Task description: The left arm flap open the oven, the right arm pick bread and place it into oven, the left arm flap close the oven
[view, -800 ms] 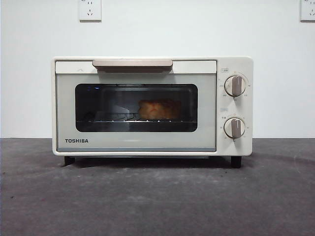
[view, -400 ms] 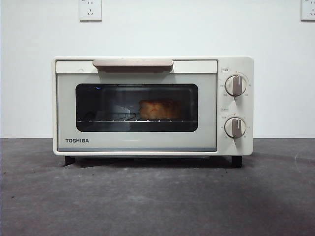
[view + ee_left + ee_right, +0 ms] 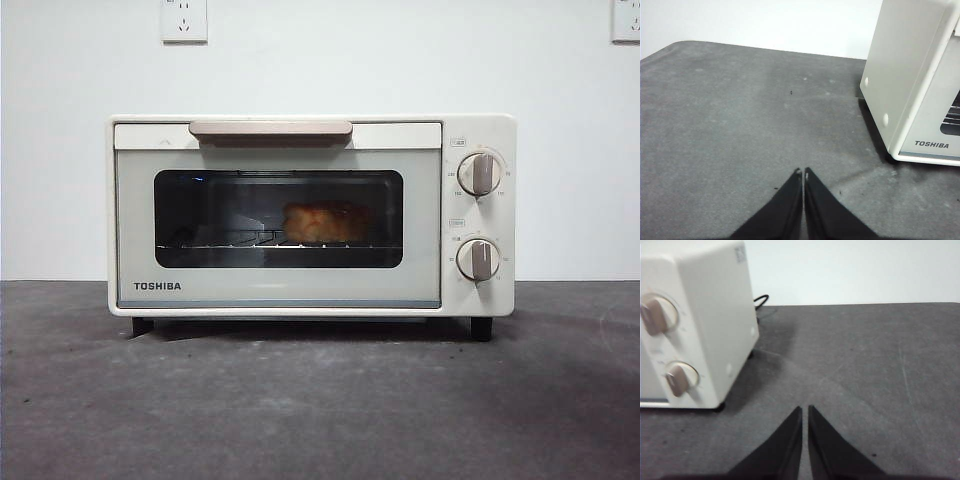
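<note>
Now you see the oven (image 3: 310, 215) standing on the table (image 3: 320, 410) with its door shut, the bread (image 3: 325, 222) inside on the rack. Your left gripper (image 3: 803, 172) and right gripper (image 3: 804, 410) hover beside it, jaws closed on nothing.

The front view sits low, about level with the table (image 3: 320, 410), looking straight at the oven (image 3: 310, 215) door from near, with the wall behind. The left wrist view looks down along the left gripper (image 3: 803, 172) across the gray table to the oven's left front corner. The right wrist view looks past the right gripper (image 3: 804, 409) to the oven's knob side, slightly blurred. All 3 views share the oven.
</note>
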`<state>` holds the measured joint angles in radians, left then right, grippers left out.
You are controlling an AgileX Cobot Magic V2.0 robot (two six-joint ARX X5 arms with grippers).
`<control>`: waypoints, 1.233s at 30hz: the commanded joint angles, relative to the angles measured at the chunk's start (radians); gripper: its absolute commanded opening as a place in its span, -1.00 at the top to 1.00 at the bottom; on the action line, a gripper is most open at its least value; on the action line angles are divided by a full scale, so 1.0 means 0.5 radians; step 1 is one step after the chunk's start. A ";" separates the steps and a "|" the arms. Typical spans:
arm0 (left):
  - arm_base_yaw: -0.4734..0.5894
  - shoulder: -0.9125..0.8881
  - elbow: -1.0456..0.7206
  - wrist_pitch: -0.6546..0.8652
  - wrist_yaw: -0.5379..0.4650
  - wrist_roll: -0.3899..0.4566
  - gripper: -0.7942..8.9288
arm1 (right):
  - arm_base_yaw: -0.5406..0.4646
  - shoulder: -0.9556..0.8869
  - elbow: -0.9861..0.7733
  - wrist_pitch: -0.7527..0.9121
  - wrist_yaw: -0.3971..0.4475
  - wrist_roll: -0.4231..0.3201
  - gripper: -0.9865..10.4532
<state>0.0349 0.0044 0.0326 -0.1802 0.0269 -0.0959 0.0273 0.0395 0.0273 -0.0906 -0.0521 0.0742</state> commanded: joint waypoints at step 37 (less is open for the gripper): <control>-0.001 -0.002 -0.040 -0.013 -0.011 0.002 0.81 | 0.007 -0.072 -0.034 -0.127 0.105 -0.124 0.80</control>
<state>0.0349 0.0044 0.0326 -0.1806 0.0250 -0.0959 0.0280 0.0059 0.0162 -0.1658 0.0002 0.0219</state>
